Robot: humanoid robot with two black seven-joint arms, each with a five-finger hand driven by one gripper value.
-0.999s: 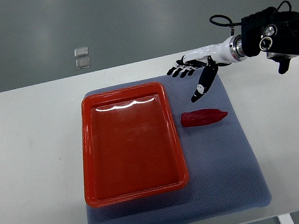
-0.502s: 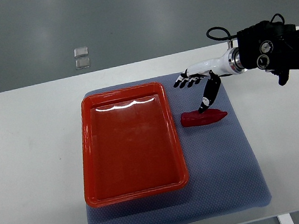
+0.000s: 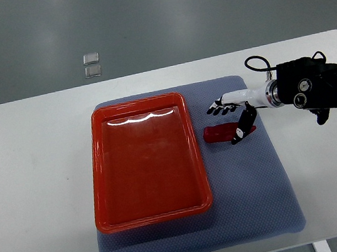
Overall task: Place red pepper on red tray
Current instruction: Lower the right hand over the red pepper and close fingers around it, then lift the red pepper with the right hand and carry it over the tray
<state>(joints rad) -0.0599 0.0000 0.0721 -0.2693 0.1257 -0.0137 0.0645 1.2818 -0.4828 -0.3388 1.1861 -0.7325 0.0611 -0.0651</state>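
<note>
The red pepper [image 3: 220,133] lies on the blue-grey mat [image 3: 253,183], just right of the red tray [image 3: 145,161], its tip pointing right. My right hand [image 3: 231,120] comes in from the right edge and hangs directly over the pepper. Its fingers [image 3: 218,108] are spread beyond the pepper's far side, and the thumb [image 3: 242,131] reaches down across its near right end. The fingers are not closed around it. The tray holds nothing. My left arm does not show.
The mat lies on a white table [image 3: 37,183] and carries the tray. Two small clear squares [image 3: 91,64] sit on the grey floor beyond the table's far edge. A black cable [image 3: 258,65] loops above my right wrist.
My right hand has moved nearer and lower, from behind the pepper to right over it. Its thumb now crosses the pepper's right end. The pepper has not moved.
</note>
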